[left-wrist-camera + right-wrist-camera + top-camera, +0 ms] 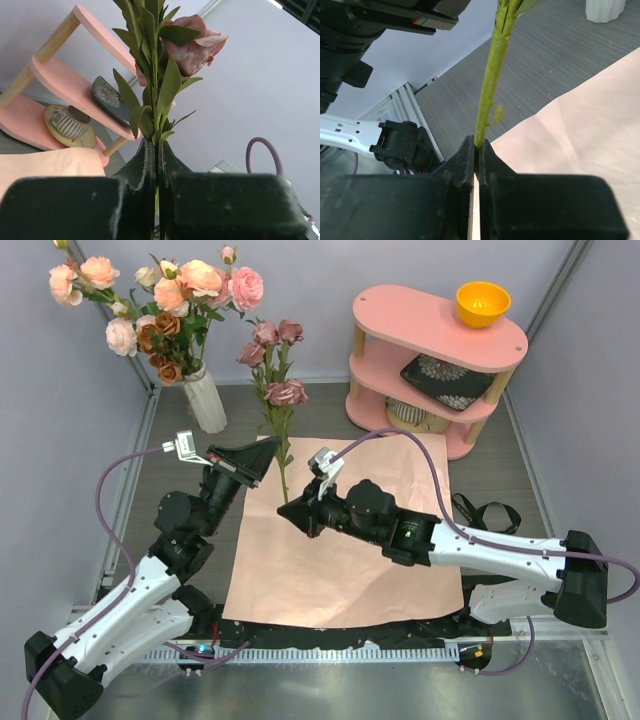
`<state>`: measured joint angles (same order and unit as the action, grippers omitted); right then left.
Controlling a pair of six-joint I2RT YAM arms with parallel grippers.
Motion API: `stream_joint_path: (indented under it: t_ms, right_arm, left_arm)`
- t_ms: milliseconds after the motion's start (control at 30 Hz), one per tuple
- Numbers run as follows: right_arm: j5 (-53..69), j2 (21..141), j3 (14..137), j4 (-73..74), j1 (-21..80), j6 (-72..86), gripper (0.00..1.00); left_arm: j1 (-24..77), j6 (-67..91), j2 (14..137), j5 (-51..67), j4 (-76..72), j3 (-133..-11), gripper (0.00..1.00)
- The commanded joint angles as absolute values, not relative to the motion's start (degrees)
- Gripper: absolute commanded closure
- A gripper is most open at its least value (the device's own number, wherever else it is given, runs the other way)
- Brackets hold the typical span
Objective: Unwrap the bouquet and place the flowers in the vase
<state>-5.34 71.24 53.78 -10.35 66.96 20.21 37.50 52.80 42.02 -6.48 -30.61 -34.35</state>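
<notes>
Matt paper [340,570] (faintly creased), wooden shelf posts [42,57]

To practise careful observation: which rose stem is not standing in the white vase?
The mauve rose stem, upright over the pink paper, pinched by the left end effector and right end effector; the others stand in the vase.

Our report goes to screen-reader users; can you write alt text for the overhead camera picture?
Both the left gripper and right gripper are shut on one mauve rose, held above pink paper. A white vase of roses stands back left; a pink shelf back right.
</notes>
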Motion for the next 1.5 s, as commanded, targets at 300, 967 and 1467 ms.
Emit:
stream_joint_path:
  t_ms: [300,967,1467]
  right_arm:
    - [-0.8,65.7,52.1,-9.7,62.8,15.9,0.99]
    - [6.6,65.5,52.6,-6.3,61.3,13.2,0.99]
    - [-8.9,64.1,52.9,-2.4,60.5,13.7,0.10]
  left_arm:
    - [37.5,39.6,40.0,2.5,-4.8,-47.9,0.35]
    - [21.7,56.3,50.6,27.7,-4.5,-54.7,0.50]
    - [20.0,28.8,51.1,11.2,14.9,-69.2,1.00]
